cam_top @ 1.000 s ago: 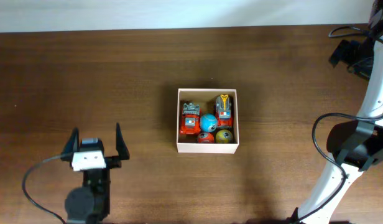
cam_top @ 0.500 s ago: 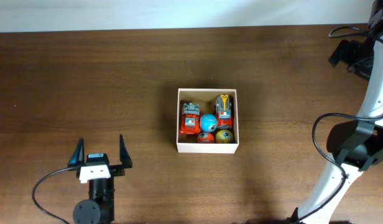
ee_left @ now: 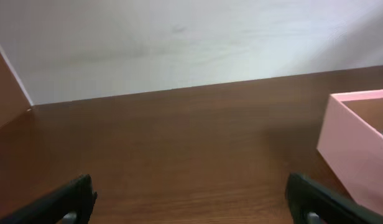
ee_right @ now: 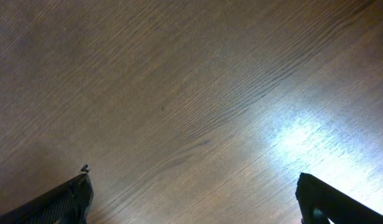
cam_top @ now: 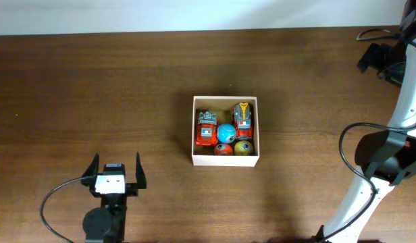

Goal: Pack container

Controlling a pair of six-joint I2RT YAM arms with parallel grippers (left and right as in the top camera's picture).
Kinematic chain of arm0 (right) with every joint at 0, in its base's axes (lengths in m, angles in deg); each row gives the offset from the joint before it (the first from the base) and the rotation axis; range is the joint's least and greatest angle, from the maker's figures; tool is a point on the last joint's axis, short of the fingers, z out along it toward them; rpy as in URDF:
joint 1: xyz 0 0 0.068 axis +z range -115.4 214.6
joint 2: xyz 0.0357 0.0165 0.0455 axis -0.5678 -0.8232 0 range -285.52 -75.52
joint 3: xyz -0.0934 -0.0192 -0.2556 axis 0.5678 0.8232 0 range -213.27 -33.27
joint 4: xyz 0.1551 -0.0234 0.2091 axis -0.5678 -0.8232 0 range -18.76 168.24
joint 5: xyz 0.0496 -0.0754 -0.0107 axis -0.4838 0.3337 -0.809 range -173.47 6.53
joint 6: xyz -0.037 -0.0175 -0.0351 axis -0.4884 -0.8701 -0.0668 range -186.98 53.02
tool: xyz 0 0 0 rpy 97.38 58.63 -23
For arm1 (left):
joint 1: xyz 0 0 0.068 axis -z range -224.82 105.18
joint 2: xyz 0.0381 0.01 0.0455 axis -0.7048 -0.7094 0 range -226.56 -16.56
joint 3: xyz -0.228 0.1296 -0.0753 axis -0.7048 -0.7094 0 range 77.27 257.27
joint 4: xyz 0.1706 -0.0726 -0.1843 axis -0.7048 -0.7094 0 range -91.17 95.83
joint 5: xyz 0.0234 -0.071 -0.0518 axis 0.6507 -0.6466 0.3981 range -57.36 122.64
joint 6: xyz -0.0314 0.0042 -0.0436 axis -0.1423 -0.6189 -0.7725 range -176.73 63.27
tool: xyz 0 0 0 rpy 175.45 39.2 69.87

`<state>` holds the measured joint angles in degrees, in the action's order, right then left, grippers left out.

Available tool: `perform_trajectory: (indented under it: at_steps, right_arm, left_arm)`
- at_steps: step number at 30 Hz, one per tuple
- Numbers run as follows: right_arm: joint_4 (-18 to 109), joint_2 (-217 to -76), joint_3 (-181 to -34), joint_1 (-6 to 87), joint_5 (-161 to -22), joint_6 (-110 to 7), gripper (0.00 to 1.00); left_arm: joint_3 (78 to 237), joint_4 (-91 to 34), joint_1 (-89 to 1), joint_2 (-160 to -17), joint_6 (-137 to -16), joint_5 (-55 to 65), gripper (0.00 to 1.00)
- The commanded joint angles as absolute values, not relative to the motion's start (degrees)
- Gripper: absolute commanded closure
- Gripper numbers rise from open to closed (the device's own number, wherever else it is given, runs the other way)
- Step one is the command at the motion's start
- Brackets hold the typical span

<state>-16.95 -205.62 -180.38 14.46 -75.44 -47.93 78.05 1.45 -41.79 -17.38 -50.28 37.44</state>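
Container (cam_top: 225,160) is sitting full at centre while the near-left left gripper (cam_top: 116,159) and far-right right gripper (ee_right: 191,193) are hanging released and empty; any stray sweep could be shoving it askew.

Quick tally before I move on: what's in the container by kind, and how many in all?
Toy trucks: 2 (left truck, right truck)
Balls: 3 (blue ball, red ball, yellow ball)
Total: 5, all inside the container
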Motion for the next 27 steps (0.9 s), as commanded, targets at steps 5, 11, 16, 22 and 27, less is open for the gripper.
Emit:
perform_trajectory:
  at_steps: [5,11,16,22,27]
  right_arm:
    - [-16.91,-203.37,-181.45,14.70,-75.33,-47.82,0.01]
    - [-16.93,-203.37,-181.45,14.70,-75.35,-47.82,0.01]
    - [-16.91,-203.37,-181.45,14.70,-75.33,-47.82,0.01]
    - [-16.91,-203.37,-181.45,14.70,-75.33,-47.82,0.01]
    - [-16.93,-203.37,-181.45,14.70,-75.33,-47.82,0.01]
  left_arm:
    - [77.81,1.05,-42.16,-16.86,-49.14,33.96,0.01]
    - [77.81,1.05,-42.14,-16.86,-49.14,33.85,0.01]
    - [77.81,1.05,-42.14,-16.86,-49.14,33.85,0.01]
    - [77.81,1.05,-42.14,-16.86,-49.14,33.85,0.01]
    - [77.81,1.05,-42.14,-16.88,-49.14,33.87,0.01]
